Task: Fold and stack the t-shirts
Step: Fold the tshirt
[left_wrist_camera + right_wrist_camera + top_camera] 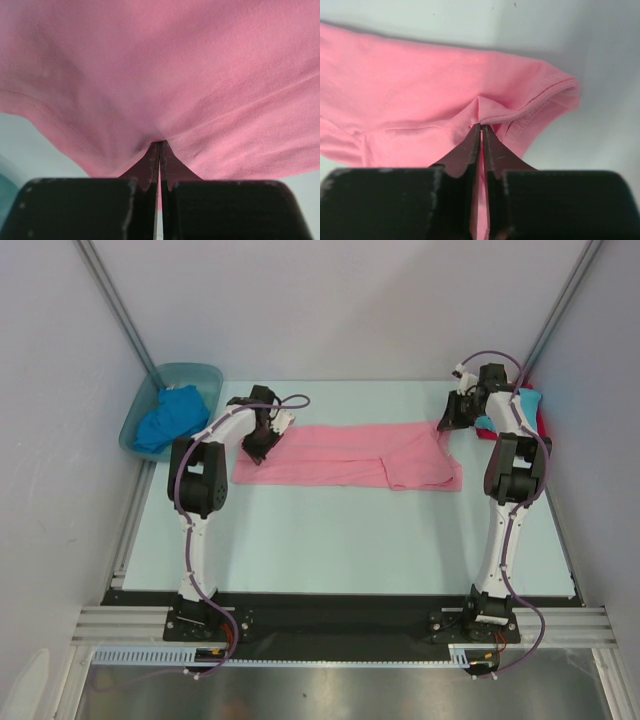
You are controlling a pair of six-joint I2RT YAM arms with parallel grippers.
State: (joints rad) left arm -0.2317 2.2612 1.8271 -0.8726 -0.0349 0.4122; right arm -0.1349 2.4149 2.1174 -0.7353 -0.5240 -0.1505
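I count four t-shirts on my screens. One pink t-shirt (340,455) lies in a long band across the far half of the table (350,540), and both of my two grippers pinch it. The left gripper (159,145) is pressed together on its left end, and the right gripper (481,126) is pressed together on a hemmed edge at its right end. One royal blue t-shirt (168,418) sits crumpled in the single tub (190,370) at the far left. One turquoise t-shirt (527,400) and one red t-shirt (541,420) lie bunched behind the right arm (512,465).

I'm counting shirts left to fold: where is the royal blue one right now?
In the top view, the royal blue t-shirt lies bunched in the plastic tub at the far left corner.
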